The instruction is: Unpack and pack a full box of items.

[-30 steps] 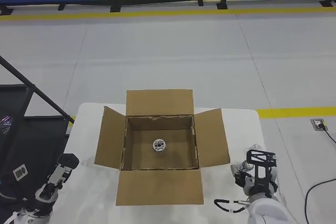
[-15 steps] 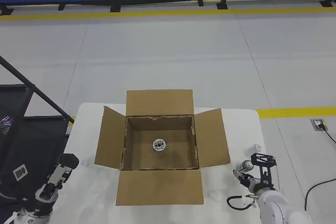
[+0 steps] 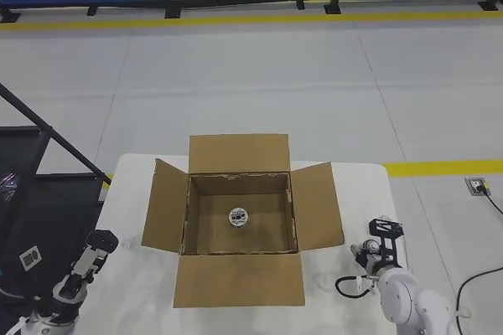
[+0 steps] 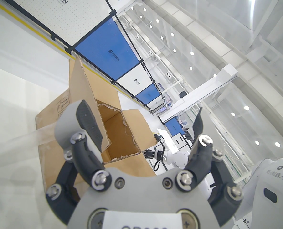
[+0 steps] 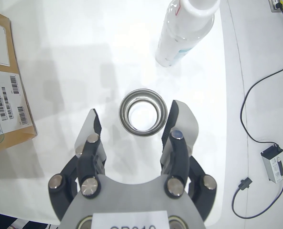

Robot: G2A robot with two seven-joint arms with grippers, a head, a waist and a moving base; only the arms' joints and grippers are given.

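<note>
The top view looks down from high above on the white table [image 3: 360, 180] and the open brown cardboard box [image 3: 239, 280]. The left wrist view, set low, tilts up past that box to the white ceiling [image 4: 203, 24]. The right wrist view faces down, close over the table.

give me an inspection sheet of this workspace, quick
surface: white table, box at its middle
job's things: cardboard box open, one small round item inside; metal cup and clear bottle standing on the table
clutter: nothing seen
grippers: left gripper jaws open, empty; right gripper jaws open over the cup
cables: black cable on the floor, plugged into a socket
surroundings: yellow floor line
</note>
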